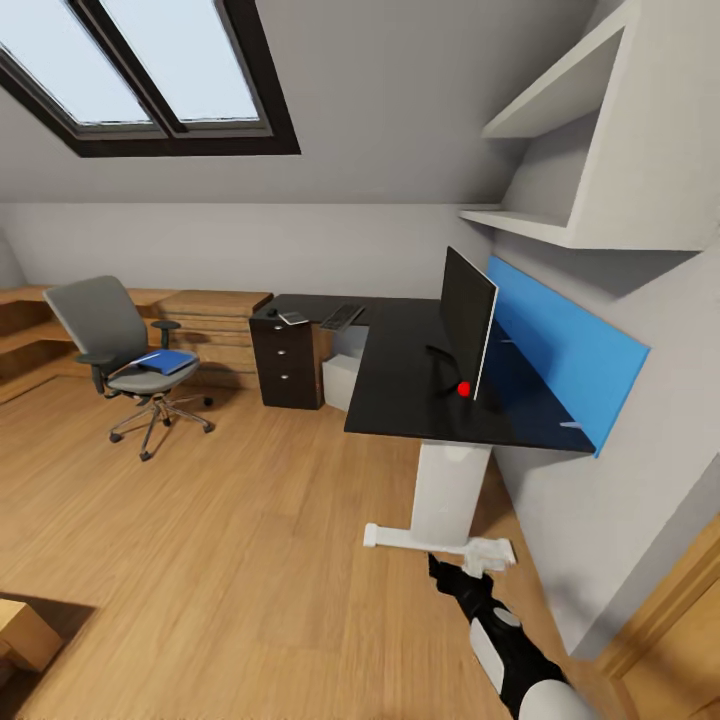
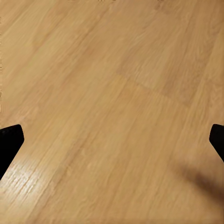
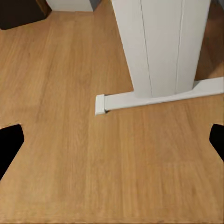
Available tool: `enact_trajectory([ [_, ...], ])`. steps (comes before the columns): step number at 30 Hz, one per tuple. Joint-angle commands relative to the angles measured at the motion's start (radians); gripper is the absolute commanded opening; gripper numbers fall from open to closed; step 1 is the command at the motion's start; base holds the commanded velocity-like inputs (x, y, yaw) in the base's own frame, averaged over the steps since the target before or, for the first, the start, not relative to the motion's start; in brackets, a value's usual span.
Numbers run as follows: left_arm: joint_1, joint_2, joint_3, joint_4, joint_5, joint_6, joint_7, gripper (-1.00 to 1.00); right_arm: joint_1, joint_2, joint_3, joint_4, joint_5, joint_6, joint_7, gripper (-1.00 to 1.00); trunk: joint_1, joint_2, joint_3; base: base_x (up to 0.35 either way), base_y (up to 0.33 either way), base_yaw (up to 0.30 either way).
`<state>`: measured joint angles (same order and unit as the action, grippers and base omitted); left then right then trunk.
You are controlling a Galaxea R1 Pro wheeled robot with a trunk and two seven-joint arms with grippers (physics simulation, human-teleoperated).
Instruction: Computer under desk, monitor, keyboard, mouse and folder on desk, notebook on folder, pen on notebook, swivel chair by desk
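bedroom workspace under a sloped ceiling with a skylight (image 1: 160,70) at upper left. the glossy black l-shaped desk (image 1: 400,385) fills the centre right on a white leg (image 1: 448,492), backed by a blue upright panel (image 1: 565,345). the monitor (image 1: 467,322) stands upright on the desk near the panel; the keyboard (image 1: 342,316), the notebook (image 1: 294,318) and the mouse (image 1: 271,312) lie at the desk's far end above the black drawer unit (image 1: 287,362). the light-grey computer (image 1: 341,381) sits beneath. at centre left, well apart, the swivel chair (image 1: 115,345) carries the blue folder (image 1: 165,361). left gripper (image 2: 112,144) and right gripper (image 3: 112,144) hang spread wide above the wooden floor (image 1: 230,560).
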<state>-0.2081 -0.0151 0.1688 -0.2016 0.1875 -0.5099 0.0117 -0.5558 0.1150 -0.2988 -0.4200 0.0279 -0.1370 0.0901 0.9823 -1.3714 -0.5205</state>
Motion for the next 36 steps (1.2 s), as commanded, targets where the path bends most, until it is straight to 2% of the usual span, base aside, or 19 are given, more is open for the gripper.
enact_trajectory([
  [1, -0.001, 0.002, 0.001, 0.0, 0.001, -0.003, 0.001, 1.0, -0.001, 0.001, -0.008, 0.035, 0.003, -0.025, 0.007, 1.0, 0.0, -0.001, -0.001, -0.005, -0.001, 0.0],
  [2, -0.001, 0.004, 0.001, 0.001, 0.0, -0.003, 0.0, 1.0, -0.001, -0.001, -0.008, 0.102, 0.004, -0.065, 0.006, 1.0, 0.0, -0.001, -0.001, -0.003, 0.0, 0.0],
  [4, -0.001, 0.005, 0.001, 0.001, 0.0, -0.003, 0.0, 1.0, -0.001, -0.005, -0.007, 0.168, 0.005, -0.099, 0.002, 1.0, 0.0, -0.001, -0.001, -0.002, 0.0, 0.0],
  [6, -0.001, 0.006, 0.0, 0.001, 0.0, -0.002, -0.001, 1.0, -0.001, -0.024, -0.007, 0.259, 0.005, -0.132, -0.012, 1.0, 0.0, -0.001, -0.001, -0.001, 0.0, 0.0],
  [7, -0.001, 0.007, 0.0, 0.0, 0.0, -0.003, -0.001, 1.0, -0.001, -0.043, -0.007, 0.314, 0.005, -0.145, -0.028, 1.0, 0.0, -0.001, -0.001, 0.0, 0.0, 0.0],
  [10, -0.001, 0.007, 0.0, 0.001, 0.0, -0.003, -0.001, 1.0, -0.001, -0.072, -0.008, 0.376, 0.005, -0.157, -0.061, 1.0, 0.0, -0.001, -0.001, 0.0, 0.0, 0.0],
  [12, -0.001, 0.007, 0.0, 0.001, 0.0, 0.002, 0.0, 1.0, 0.002, -0.101, -0.008, 0.413, 0.004, -0.166, -0.091, 1.0, -0.004, 0.006, 0.002, 0.0, 0.0, 0.0],
  [15, -0.001, 0.007, 0.0, 0.008, 0.0, 0.008, 0.0, 1.0, 0.019, -0.118, -0.008, 0.428, 0.005, -0.172, -0.103, 1.0, -0.015, 0.027, 0.012, 0.0, 0.0, 0.0],
  [21, -0.001, 0.008, 0.001, 0.035, 0.0, 0.011, -0.001, 1.0, 0.046, -0.127, -0.007, 0.436, 0.016, -0.177, -0.109, 1.0, -0.038, 0.069, 0.03, 0.0, 0.0, 0.0],
  [24, -0.001, 0.009, 0.001, 0.04, 0.0, 0.013, -0.001, 1.0, 0.051, -0.128, -0.007, 0.438, 0.043, -0.185, -0.109, 1.0, -0.05, 0.09, 0.04, 0.0, 0.0, 0.0],
  [26, -0.001, 0.009, 0.0, 0.042, 0.0, 0.024, -0.004, 1.0, 0.055, -0.128, -0.007, 0.439, 0.085, -0.189, -0.109, 1.0, -0.058, 0.104, 0.046, 0.0, 0.0, 0.0],
  [27, -0.001, 0.008, -0.001, 0.042, 0.0, 0.042, -0.005, 1.0, 0.058, -0.128, -0.007, 0.439, 0.119, -0.191, -0.109, 1.0, -0.061, 0.111, 0.049, 0.0, 0.0, 0.0],
  [30, -0.001, 0.008, -0.003, 0.043, -0.001, 0.095, -0.008, 1.0, 0.062, -0.125, -0.006, 0.44, 0.178, -0.202, -0.109, 1.0, -0.073, 0.132, 0.059, 0.0, 0.0, 0.0],
  [34, -0.001, 0.006, -0.004, 0.044, -0.003, 0.146, -0.01, 1.0, 0.064, -0.118, -0.006, 0.441, 0.214, -0.219, -0.11, 1.0, -0.088, 0.16, 0.071, 0.0, 0.0, 0.0],
  [36, -0.001, 0.005, -0.004, 0.044, -0.003, 0.153, -0.01, 1.0, 0.064, -0.116, -0.006, 0.441, 0.218, -0.221, -0.11, 1.0, -0.096, 0.174, 0.077, 0.0, 0.0, 0.0],
])
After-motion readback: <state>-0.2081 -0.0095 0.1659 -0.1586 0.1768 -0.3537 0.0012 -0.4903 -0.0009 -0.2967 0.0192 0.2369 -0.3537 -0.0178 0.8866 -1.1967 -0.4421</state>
